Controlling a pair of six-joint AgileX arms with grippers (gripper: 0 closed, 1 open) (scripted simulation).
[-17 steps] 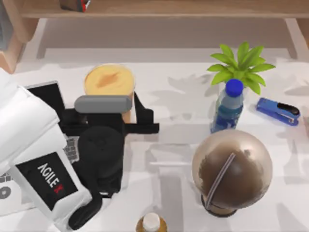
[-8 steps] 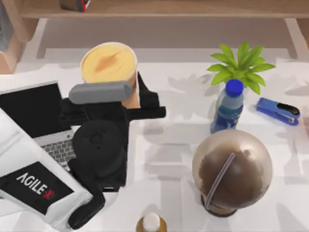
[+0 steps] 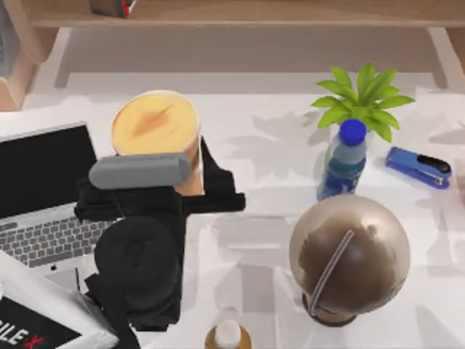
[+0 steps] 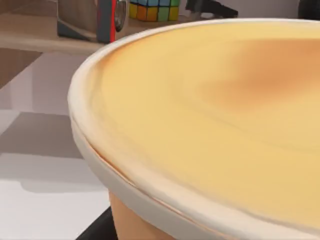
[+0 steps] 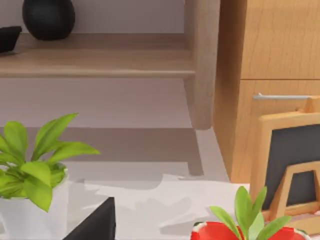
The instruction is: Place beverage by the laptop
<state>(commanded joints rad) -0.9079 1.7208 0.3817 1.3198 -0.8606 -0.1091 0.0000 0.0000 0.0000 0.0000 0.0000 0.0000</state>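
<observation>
- The left gripper (image 3: 190, 183), fingers closed around the beverage (image 3: 155, 123), had carried it leftward.
- The beverage now sat just right of the laptop (image 3: 45, 190); a move further left probably came next.
- I could not tell the right gripper's fingers.

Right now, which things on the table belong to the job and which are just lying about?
Job: beverage, held by the left gripper; laptop.
Lying about: water bottle, globe, plant, stapler, amber bottle.

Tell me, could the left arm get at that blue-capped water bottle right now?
Probably not: the left gripper is shut on the orange cup beside the laptop, and the water bottle stands far across the table.
</observation>
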